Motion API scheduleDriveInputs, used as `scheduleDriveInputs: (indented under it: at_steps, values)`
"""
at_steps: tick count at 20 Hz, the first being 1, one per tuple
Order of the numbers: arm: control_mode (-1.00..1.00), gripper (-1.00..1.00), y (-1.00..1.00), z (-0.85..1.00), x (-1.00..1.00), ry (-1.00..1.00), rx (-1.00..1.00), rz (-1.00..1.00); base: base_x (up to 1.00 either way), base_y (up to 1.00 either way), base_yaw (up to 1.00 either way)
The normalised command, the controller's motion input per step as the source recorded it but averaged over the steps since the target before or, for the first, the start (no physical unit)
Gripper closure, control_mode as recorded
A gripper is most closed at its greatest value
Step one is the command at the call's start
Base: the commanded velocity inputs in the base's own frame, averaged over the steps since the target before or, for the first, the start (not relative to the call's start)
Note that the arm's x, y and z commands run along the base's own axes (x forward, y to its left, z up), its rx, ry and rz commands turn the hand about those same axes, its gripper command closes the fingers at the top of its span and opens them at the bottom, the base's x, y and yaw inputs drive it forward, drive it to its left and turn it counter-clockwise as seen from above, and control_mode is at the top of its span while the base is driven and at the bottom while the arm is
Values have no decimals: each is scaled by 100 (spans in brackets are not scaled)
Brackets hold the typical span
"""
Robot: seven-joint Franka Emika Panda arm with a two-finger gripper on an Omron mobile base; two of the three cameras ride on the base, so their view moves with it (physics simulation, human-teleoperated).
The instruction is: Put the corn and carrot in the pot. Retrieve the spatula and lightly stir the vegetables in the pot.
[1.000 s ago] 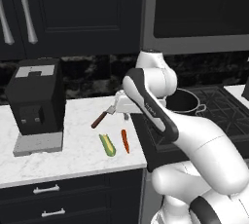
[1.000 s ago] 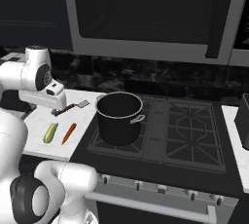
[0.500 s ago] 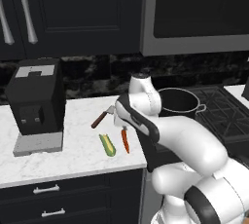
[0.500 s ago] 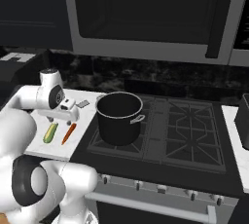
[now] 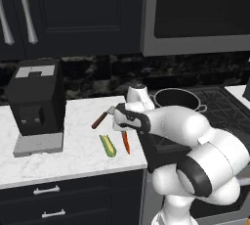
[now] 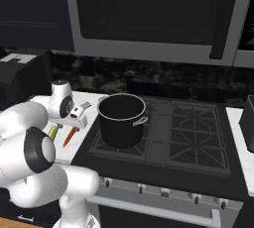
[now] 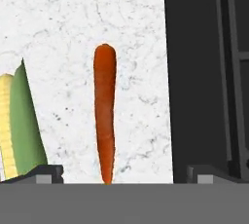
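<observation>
Two dark fingertips of our gripper (image 7: 119,172) stand wide apart at the bottom of the hand view, one at each side, with nothing between them but the carrot's (image 7: 105,113) thin end below. We hang the gripper (image 5: 122,120) over the carrot (image 5: 126,142), which lies flat on the white marble counter (image 5: 73,150) close to its right edge, where the dark stove (image 7: 204,72) begins. In the hand view the carrot runs straight up the middle, blunt end far from us and point toward us, not touched by either finger.

Just beside it, toward the counter's middle, lies the corn (image 5: 108,145), yellow kernels with green husk along its side (image 7: 17,123); the two are near each other but apart. From the right base view we see the corn (image 6: 52,132) and carrot (image 6: 70,136) peeking out under our hand (image 6: 76,116).

Farther back on the counter rests the spatula (image 5: 101,118), its reddish-brown handle slanting toward the front and its blade behind our wrist.

On the stove's near left burner stands the pot (image 6: 121,120), upright, dark and open, well apart from the vegetables.

At the counter's left end sits a black coffee machine (image 5: 36,104).
</observation>
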Motion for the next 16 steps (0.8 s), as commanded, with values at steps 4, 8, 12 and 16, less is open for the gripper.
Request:
scheduleDriveInputs:
  at_steps: [4,8,12,16]
  values:
    - [-100,-100,0,-55,36,-2,0,0,0,0,0]
    - [-100,-100,5,-33,32,0,0,0,0,0,0]
    - [-100,-100,14,-25,29,-2,0,0,0,0,0]
    - [-100,-100,15,-23,20,-3,0,0,0,0,0]
